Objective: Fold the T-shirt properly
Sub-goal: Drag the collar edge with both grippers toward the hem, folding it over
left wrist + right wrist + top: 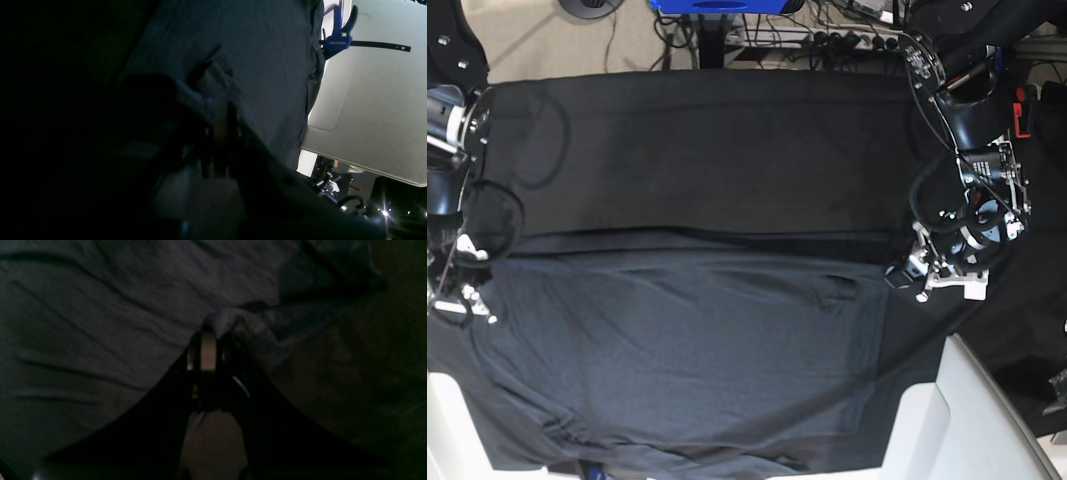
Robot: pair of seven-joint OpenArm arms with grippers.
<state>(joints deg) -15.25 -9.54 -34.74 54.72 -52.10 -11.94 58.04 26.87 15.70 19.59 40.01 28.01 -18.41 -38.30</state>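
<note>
Looking at the base view from left to right: the right gripper (467,300) sits at the left edge of the shirt (687,350), and its wrist cam shows the jaws pressed together on a bunched-up bit of grey fabric (233,323), so it's pinching an edge or corner, can't tell which. The shirt itself is spread wide across the near half of the black tablecloth (707,140), mostly flat with long soft wrinkles and its front edge hanging toward the white panels (972,410). Over on the right side, the left gripper (907,270) is at the shirt's other edge, jaws also closed, and its cam shows dark blue-grey cloth (217,76) caught at the tips. My guess is both arms grab opposite sides so the fabric stays taut and the two ends travel together for a clean fold. A blue clamp (338,36) pins the tablecloth so it won't drag along.
</note>
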